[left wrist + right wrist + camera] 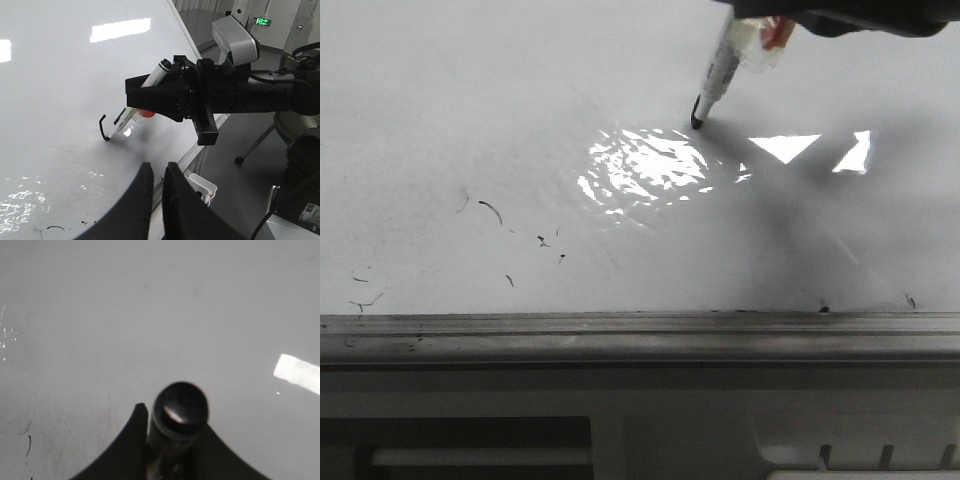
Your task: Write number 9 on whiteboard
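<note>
The whiteboard point(470, 110) is glossy white with a glare patch point(645, 165). My right gripper point(765, 25) is shut on a black-tipped white marker point(720, 70), and the tip touches the board just behind the glare. In the left wrist view the right gripper point(145, 100) holds the marker point(127, 115) tilted, with only a short hooked black stroke point(102, 126) of the number 9 at its tip. The right wrist view shows the marker's round black end point(180, 407) between the fingers. My left gripper point(157, 172) is shut and empty, over the board's edge.
A grey metal rail point(640, 335) runs along the board's near edge. Small old black flecks point(492, 208) lie on the board at the front left. A white plastic holder point(202, 187) sits just off the board's edge, beside floor and chair legs point(255, 145).
</note>
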{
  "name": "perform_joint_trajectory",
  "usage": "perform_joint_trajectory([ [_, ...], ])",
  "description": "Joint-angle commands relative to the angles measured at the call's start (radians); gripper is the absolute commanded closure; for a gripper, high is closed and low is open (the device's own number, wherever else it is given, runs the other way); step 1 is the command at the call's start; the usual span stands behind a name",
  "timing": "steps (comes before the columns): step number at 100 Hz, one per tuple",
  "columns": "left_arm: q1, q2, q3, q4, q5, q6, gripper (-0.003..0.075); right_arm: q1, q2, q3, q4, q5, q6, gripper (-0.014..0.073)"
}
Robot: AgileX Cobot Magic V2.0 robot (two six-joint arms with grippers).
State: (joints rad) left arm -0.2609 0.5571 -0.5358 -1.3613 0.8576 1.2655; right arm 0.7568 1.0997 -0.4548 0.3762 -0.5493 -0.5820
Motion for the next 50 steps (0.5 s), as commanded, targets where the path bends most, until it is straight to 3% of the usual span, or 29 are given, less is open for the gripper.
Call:
perform_joint_trajectory([
  [1,0.005,0.003,-0.027,-0.067,-0.003,-0.008,0.0709,-0.041,-0.022,-0.021,0.015,0.048,-0.072,0.0641],
  [19,0.005,0.003,-0.027,-0.067,0.001,-0.008,0.0709,-0.121,-0.039,-0.067,0.017,0.049,-0.076,0.0641],
  [39,0.005,0.003,-0.027,-0.065,0.001,-0.008,0.0709,-0.127,-0.032,-0.117,0.008,0.073,-0.107,0.0641],
  [50,0.005,0.003,-0.027,-0.065,0.001,-0.008,0.0709,-0.127,-0.032,-0.109,0.032,0.259,-0.107,0.0641],
])
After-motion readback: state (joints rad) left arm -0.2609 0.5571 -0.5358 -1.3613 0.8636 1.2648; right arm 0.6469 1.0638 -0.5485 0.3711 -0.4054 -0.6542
